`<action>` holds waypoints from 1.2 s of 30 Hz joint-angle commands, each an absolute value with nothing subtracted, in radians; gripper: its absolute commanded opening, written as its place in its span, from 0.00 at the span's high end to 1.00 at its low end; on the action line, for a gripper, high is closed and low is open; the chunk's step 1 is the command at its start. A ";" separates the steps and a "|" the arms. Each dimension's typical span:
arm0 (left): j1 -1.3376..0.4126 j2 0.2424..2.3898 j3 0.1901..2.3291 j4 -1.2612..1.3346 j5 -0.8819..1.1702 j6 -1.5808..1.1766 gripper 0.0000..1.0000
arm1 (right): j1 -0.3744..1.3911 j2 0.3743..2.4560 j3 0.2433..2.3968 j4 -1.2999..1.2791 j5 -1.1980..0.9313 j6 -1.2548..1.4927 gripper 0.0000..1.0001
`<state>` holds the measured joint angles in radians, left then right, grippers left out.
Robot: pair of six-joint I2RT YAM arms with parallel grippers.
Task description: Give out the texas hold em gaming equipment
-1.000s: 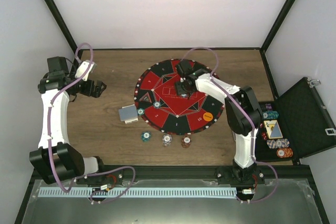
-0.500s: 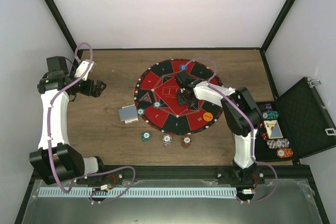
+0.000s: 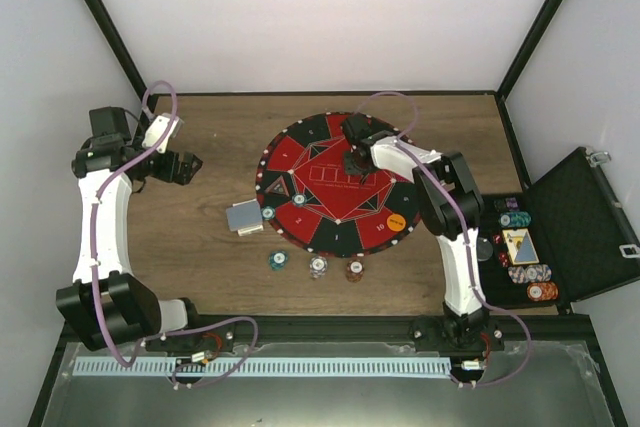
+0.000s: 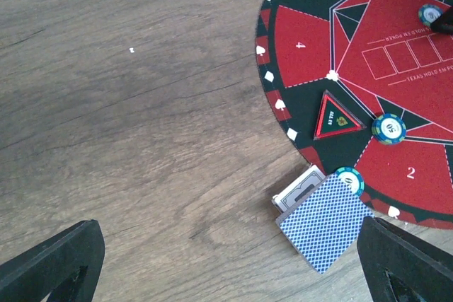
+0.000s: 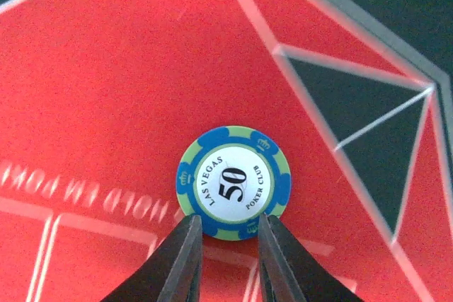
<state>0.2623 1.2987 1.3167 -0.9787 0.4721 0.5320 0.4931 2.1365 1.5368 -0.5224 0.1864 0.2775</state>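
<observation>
**At the middle of the mat (image 3: 300, 152), the right gripper (image 5: 227, 220) is standing at a blue chip's rim**

Over the red felt, the right gripper is pointing down with its jaws drawn close and only a slim gap showing between them. Nothing is being gripped there. The blue chip (image 5: 233, 183), marked 50, is lying flat on the red field, wider than that gap, and the two fingertips (image 5: 191, 225) are overlapping its near edge. Whether they are touching it I cannot tell.

Toward the mat's left side, a second chip (image 4: 389, 128) is sitting just beside a black-and-red triangle marker (image 4: 338, 116). At the mat's left rim a teal chip (image 4: 350, 179) is resting against the corner of the deck of cards (image 4: 325, 221), which is lying blue backs up on the wooden table (image 4: 141, 104), half over a small pale box. An orange button disc (image 3: 396, 218) is lying on the mat's right side.

Near the mat's front edge, three chips are lying in a row on the wood: teal (image 3: 277, 260), white (image 3: 318, 266) and maroon (image 3: 354, 270).

Far left, the left gripper (image 4: 226, 245) is hanging over bare wood with its jaws spread wide and empty. At the right edge, the black case (image 3: 575, 227) is standing open with more chips and cards inside.
</observation>
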 commanded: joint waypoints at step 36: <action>0.272 1.265 1.349 -1.010 0.494 0.532 0.00 | 0.895 2.055 1.640 -0.578 0.120 0.235 0.44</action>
<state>0.2646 1.2945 1.3277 -0.9852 0.4774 0.5308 0.8719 2.0212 1.6577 -0.5648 0.1749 0.2195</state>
